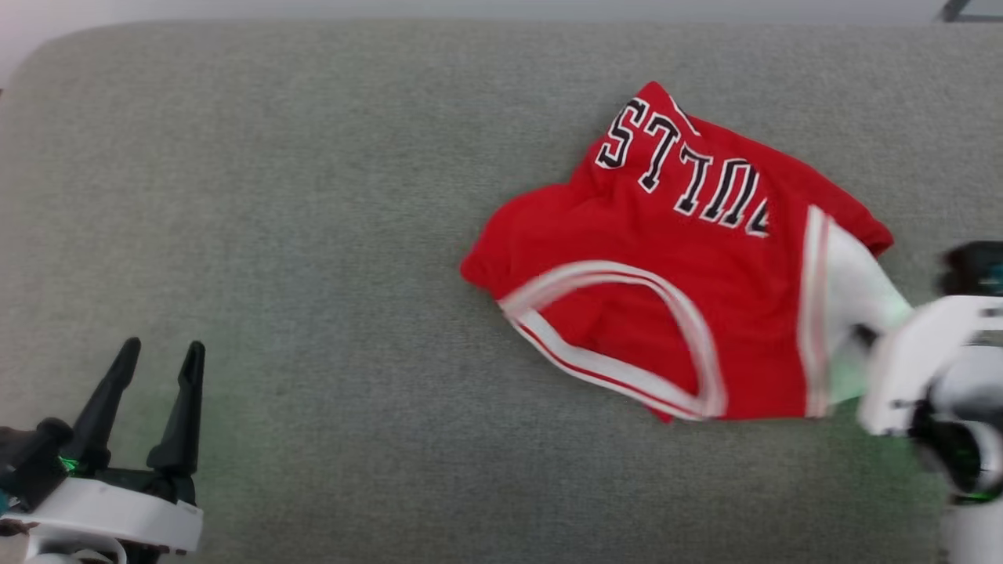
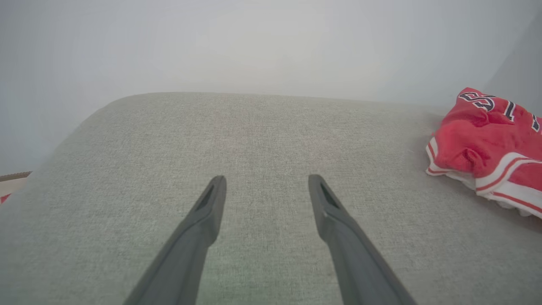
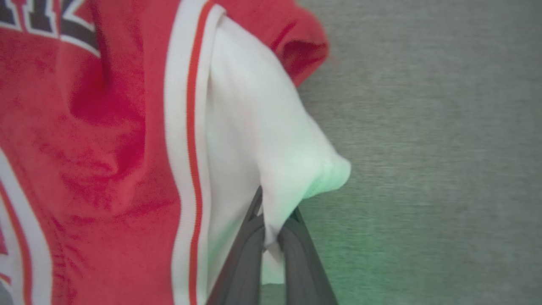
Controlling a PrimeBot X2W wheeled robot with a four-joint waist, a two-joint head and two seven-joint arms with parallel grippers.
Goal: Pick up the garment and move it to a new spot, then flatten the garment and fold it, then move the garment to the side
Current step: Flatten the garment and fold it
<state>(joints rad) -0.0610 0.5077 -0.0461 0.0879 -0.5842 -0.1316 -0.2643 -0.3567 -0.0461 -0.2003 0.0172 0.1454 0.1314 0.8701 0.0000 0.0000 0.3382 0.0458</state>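
The garment (image 1: 666, 258), a red jersey with black "BULLS" lettering, striped trim and a white sleeve, lies crumpled on the right half of the grey surface (image 1: 313, 235). My right gripper (image 3: 273, 218) is shut on the white sleeve (image 3: 262, 140), which bunches up between its dark fingers. In the head view that gripper (image 1: 866, 337) sits at the garment's right edge, its fingers mostly hidden by the pale wrist. My left gripper (image 1: 161, 352) stands open at the lower left with nothing between its fingers, far from the garment (image 2: 487, 148).
The grey padded surface (image 2: 262, 135) has a rounded far-left corner and a pale wall behind it. A strip of cardboard (image 2: 15, 180) shows past its left edge. A dark frame piece (image 1: 968, 11) is at the top right.
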